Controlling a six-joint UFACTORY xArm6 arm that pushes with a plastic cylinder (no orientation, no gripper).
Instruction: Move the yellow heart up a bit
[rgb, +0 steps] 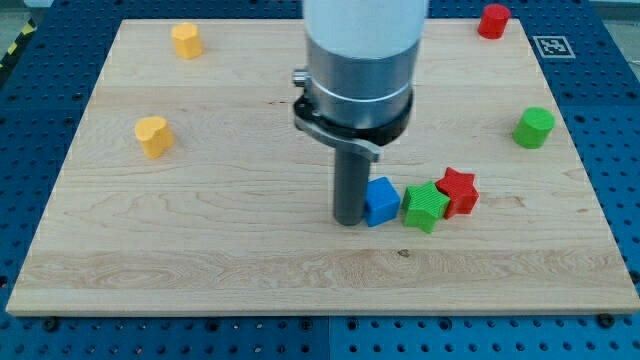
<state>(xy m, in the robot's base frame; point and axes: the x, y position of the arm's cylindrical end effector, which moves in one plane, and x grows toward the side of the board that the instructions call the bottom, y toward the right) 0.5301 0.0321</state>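
**Getting under the heart before pushing**

Wooden board (200, 250) on a blue pegboard bench carries seven small blocks. My tip (349, 221) sits down on the wood, touching or just beside the blue block's (381, 201) left face; a green star (425, 206) and red star (458, 191) crowd that block's far side. No pincer exists here, only a bare rod, so nothing opens or closes.

The yellow heart (153, 135) lies well apart, toward the view's left and somewhat above my tip. A yellow block (186, 40) stands further up, near the top edge.

My judgement: travel left first, pass below the heart, centre beneath it, then push upward briefly. An off-centre contact would likely spin it sideways.
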